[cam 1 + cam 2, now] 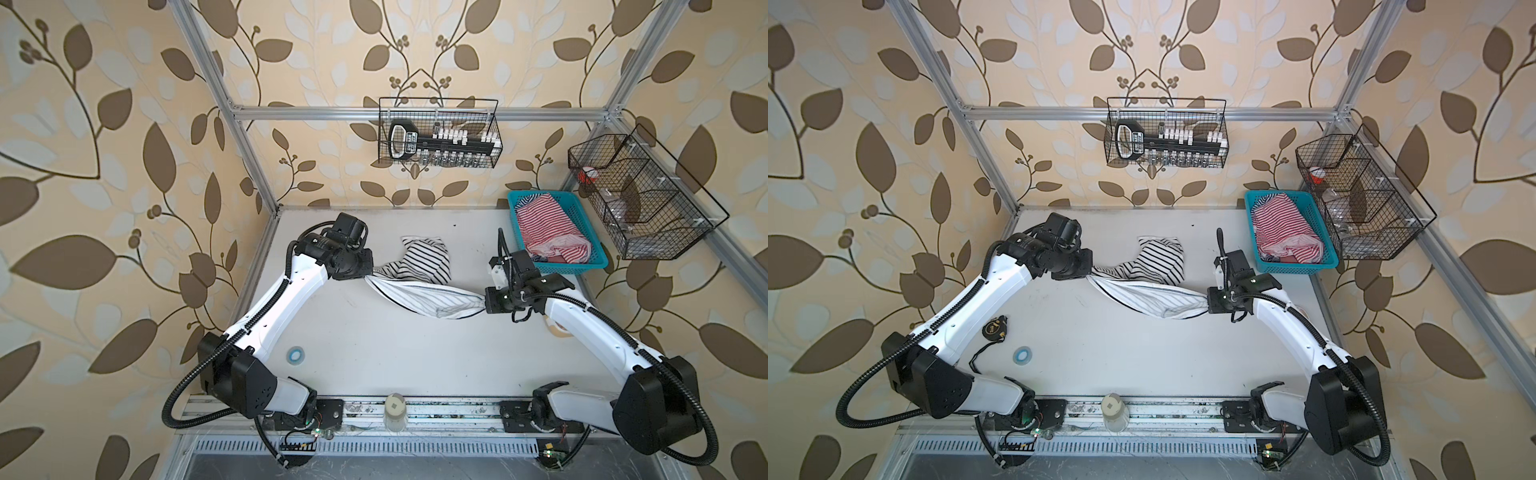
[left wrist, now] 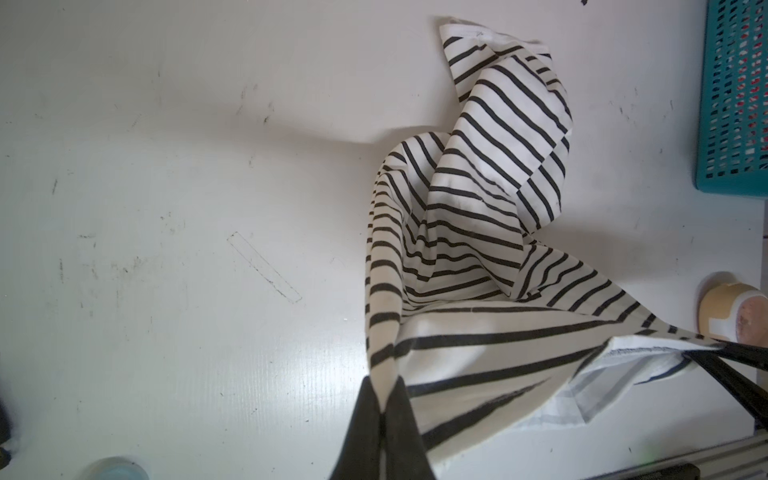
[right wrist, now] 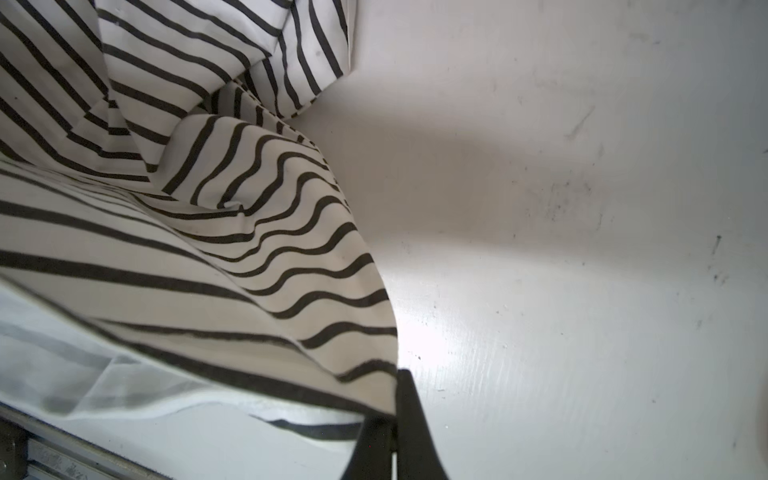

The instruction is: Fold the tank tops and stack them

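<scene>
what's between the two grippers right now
The black-striped tank top, stretched between left gripper and right gripper, both pinching it; seen in both top views.

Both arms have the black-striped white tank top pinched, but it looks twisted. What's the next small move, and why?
Probably draw the left gripper and right gripper slightly further apart and lift a little. Both are shut on edges of the black-striped white tank top, which sags rope-like between them with its far end still bunched on the white table. It must spread flat before folding.
</scene>
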Robot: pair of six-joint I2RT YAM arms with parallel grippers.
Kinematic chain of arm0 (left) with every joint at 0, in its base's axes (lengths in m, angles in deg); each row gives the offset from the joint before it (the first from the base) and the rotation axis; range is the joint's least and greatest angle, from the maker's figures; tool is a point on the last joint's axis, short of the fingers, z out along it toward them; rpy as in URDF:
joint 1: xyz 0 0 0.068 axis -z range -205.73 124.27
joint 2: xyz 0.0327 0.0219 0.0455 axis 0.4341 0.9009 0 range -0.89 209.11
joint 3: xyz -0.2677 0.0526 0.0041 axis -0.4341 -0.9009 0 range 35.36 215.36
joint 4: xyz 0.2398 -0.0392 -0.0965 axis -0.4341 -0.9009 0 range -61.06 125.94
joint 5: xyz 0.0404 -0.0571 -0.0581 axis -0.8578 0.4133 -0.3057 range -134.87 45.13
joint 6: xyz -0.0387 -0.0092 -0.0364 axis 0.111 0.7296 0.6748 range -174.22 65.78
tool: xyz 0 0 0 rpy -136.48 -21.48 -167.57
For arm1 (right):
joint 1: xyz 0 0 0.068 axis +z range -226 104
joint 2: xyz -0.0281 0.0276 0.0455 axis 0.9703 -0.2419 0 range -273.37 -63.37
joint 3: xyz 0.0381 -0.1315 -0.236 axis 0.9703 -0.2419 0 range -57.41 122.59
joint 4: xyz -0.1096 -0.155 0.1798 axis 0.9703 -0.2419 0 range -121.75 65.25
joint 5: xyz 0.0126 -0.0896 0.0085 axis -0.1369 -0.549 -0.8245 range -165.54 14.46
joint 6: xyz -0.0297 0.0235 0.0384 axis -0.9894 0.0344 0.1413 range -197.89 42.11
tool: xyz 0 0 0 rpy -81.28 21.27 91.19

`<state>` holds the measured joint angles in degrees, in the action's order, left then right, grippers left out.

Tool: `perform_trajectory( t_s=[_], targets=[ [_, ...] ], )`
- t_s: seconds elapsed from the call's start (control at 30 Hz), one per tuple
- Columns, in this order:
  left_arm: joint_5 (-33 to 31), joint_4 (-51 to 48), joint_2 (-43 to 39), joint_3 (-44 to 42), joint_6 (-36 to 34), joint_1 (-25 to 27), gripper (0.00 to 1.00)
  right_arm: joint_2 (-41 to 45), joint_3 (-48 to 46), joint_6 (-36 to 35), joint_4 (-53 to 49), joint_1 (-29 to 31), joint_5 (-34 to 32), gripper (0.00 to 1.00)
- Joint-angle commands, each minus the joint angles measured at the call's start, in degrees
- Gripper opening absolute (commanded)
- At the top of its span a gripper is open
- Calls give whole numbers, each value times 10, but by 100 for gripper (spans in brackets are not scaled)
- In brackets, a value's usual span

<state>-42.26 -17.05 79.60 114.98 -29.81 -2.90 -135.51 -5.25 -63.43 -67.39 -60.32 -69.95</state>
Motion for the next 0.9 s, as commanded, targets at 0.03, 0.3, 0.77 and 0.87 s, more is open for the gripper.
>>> perform_trajectory(
  t_s=[0.03, 0.3, 0.77, 0.87],
  targets=[
    [22, 3, -68, -2, 13, -1, 0, 23, 4, 0, -10, -2, 7, 25],
    [63, 26, -94, -74, 34, 9, 0, 61, -49, 39, 31, -2, 39, 42],
    [56, 29, -100, -105, 37, 9, 0, -39, -138, 187, 198, 172, 71, 42],
    [53, 27, -103, -106, 36, 9, 0, -73, -131, 194, 210, 190, 72, 42]
  ],
)
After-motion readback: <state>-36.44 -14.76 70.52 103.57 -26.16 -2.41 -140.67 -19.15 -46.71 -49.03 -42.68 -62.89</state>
